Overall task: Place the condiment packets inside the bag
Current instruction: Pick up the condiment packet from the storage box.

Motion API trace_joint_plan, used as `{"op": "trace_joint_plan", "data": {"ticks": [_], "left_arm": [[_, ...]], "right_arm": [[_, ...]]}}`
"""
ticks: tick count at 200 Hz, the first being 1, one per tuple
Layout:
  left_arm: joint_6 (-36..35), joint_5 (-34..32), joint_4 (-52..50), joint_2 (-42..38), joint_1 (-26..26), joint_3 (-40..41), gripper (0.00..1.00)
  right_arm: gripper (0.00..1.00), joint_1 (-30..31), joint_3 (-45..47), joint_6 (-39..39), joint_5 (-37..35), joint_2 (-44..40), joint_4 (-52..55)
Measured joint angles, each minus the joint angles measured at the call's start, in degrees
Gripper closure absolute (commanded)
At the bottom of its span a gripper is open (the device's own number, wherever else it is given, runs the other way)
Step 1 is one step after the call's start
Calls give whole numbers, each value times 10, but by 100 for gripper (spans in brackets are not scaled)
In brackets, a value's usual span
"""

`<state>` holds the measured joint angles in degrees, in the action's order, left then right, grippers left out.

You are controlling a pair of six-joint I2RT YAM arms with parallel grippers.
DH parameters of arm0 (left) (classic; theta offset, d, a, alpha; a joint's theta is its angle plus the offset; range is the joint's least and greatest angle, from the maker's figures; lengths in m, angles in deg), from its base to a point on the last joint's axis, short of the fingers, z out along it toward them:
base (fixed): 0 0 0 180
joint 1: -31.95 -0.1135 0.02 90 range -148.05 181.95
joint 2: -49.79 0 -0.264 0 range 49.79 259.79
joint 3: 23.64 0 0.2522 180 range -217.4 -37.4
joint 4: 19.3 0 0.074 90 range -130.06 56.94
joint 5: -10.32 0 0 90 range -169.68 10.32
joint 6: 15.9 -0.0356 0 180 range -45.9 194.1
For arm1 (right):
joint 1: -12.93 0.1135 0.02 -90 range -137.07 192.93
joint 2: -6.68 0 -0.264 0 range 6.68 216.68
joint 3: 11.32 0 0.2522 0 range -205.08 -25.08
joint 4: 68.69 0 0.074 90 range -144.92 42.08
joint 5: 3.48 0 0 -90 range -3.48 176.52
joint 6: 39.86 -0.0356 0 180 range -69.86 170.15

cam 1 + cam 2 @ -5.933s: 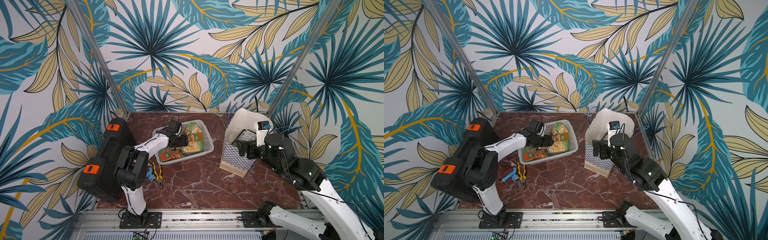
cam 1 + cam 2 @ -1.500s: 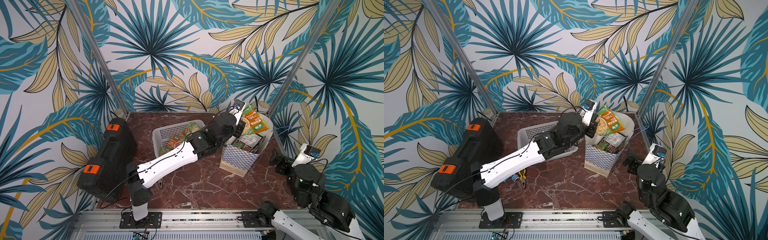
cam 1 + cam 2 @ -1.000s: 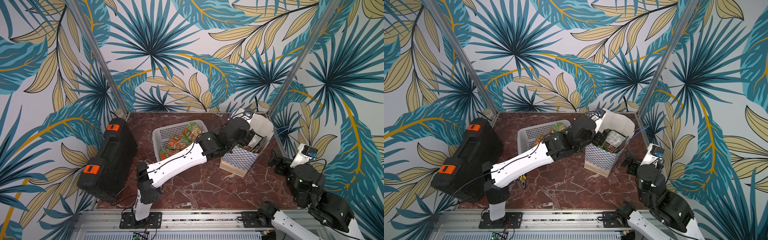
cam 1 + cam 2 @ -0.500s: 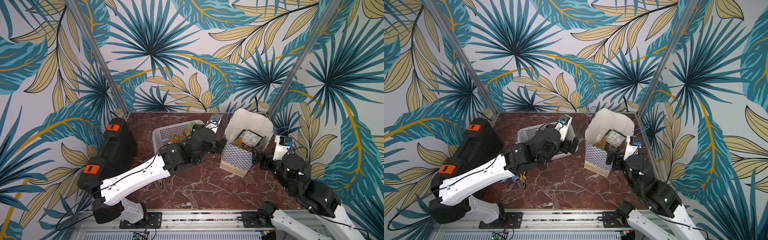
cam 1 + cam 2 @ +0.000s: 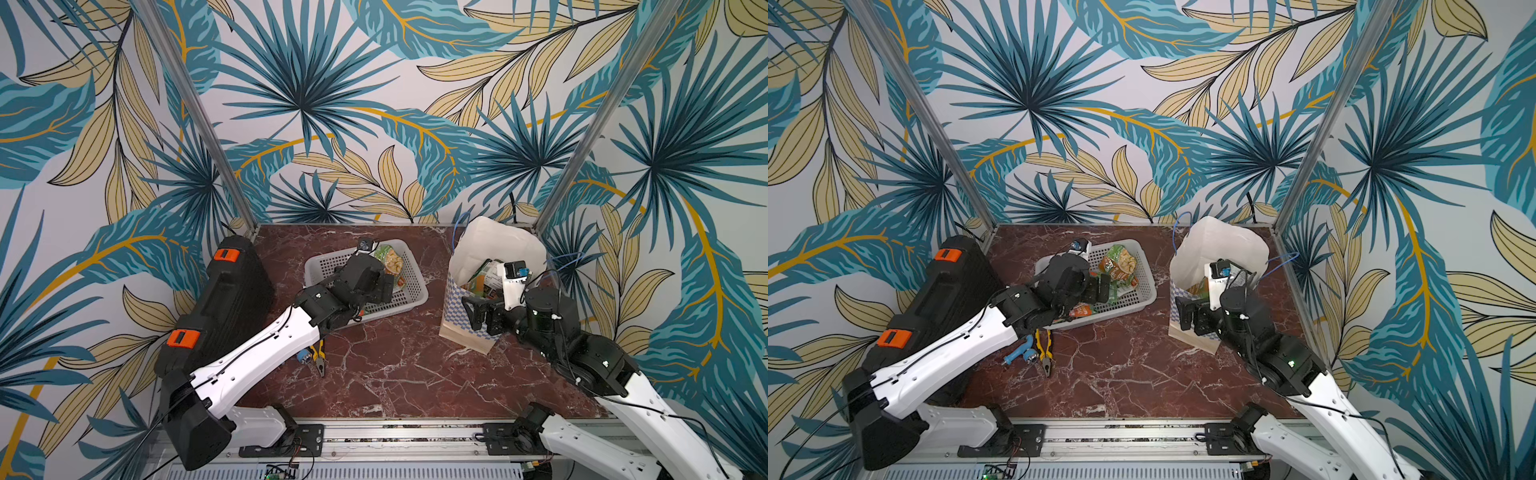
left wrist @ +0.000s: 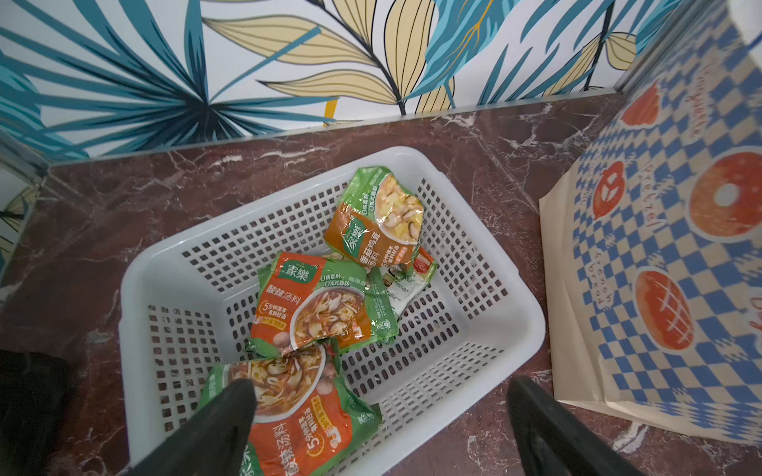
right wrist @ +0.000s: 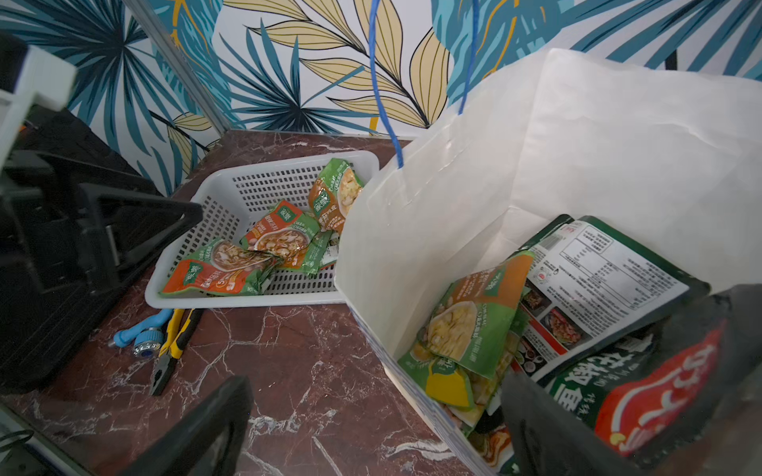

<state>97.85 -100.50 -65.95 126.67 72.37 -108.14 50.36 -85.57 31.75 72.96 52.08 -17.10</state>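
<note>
The left arm is back at the basket! A moment ago the left gripper (image 6: 381, 387) held 1 of the condiment packets (image 7: 474, 325) over the bag (image 5: 494, 245). Now it hovers above the perforated basket (image 5: 419, 291), jaws spread wide and empty. The right gripper (image 7: 377, 387) has swung in from the side to the bag's checkered face, also wide, holding nothing.

The table (image 5: 395, 374) is dark red marble, with palm-leaf wallpaper (image 5: 299, 104) on 3 sides. A black case (image 5: 232, 291) stands at the left, and pliers (image 5: 1045, 353) lie in front of the basket.

The bag stands upright, mouth up. The packets inside it lean on edge, long sides running up toward the mouth. At least 4 more lie flat in the basket, in a row slanting across it.
</note>
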Motion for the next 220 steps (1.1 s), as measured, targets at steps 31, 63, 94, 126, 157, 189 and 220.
{"op": "trace_joint_plan", "data": {"ticks": [31, 63, 94, 126, 157, 189, 220], "left_arm": [[16, 83, 40, 87, -73, -1, 0], [16, 154, 67, 194, -125, -24, 1], [17, 222, 78, 285, -169, -78, 5], [29, 280, 110, 345, -202, -108, 8], [45, 320, 155, 379, -212, -114, 12], [63, 351, 203, 424, -214, -137, 18], [87, 374, 254, 447, -214, -137, 35]], "right_arm": [[0, 1, 0, 7, 28, 3, -1], [0, 2, 0, 13, 32, 3, 2], [0, 2, 0, 16, 31, -2, 12], [1, 2, 0, 20, 29, -7, 15], [1, 2, 0, 22, 27, -7, 16], [0, 2, 0, 24, 23, -7, 17], [0, 2, 0, 24, 20, -8, 20]]}}
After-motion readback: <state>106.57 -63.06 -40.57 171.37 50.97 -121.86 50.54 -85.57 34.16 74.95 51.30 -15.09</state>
